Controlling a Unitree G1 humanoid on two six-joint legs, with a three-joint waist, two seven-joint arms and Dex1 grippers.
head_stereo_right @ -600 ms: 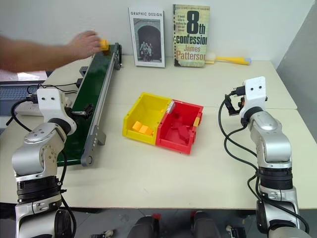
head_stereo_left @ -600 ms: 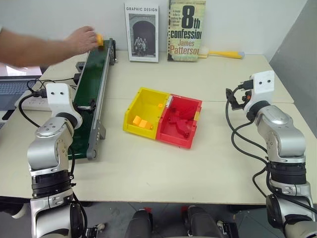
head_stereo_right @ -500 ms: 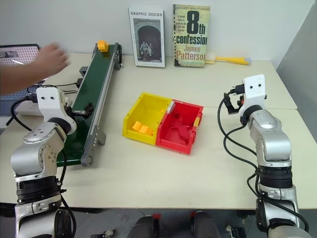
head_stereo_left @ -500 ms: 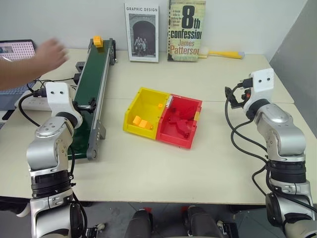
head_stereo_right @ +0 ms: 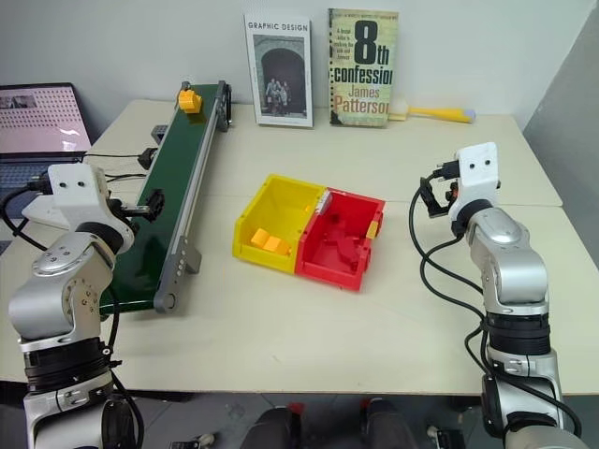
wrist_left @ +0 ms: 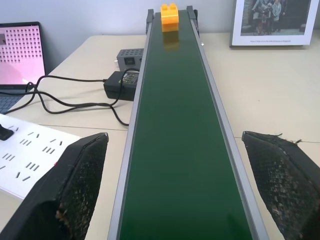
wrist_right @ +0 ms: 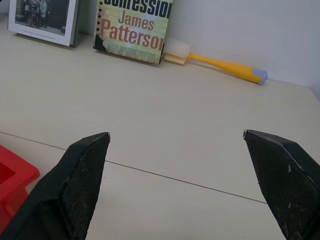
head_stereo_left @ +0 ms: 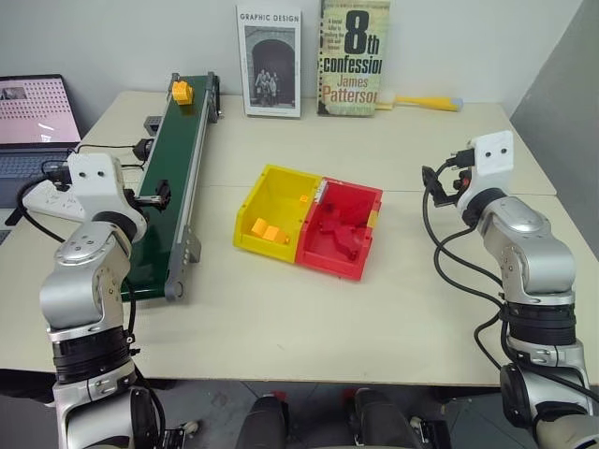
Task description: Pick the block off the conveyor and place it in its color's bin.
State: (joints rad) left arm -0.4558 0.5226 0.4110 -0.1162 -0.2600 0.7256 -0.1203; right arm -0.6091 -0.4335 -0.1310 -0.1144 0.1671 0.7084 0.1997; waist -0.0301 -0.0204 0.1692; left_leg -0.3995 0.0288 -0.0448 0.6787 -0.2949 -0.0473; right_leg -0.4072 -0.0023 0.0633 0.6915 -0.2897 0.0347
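The block (wrist_left: 169, 13) is sitting at the far end of the conveyor (head_stereo_left: 168, 196), at about 11 o'clock on the surface (head_stereo_left: 402, 309) as the head cameras are seeing it, with nothing gripping it. It is resting upright on the dark green belt, studs up, well apart from both claws. The left claw (wrist_left: 175, 185) is hanging over the near stretch of the belt with its fingers (wrist_left: 75, 185) standing wide, one to each side of the belt and looking straight up its length at the block. The right claw (wrist_right: 180, 185) is also spread wide and holding nothing, out at 3 o'clock over bare surface, facing the books and a yellow-handled brush (wrist_right: 220, 64).

Judging by its look, the block is a small hard plastic brick: light, stiff, not fragile, but smooth enough to be slipping out of a loose pinch. The flat opposite side walls are looking like the best place to take hold, low on the body and below the studs, with the pads square to the faces so it is not twisting.

The bin (head_stereo_left: 271, 192) is lying near the middle at about 12 o'clock, joined to a red bin (head_stereo_left: 346, 245) on its right, and is already holding a few orange pieces
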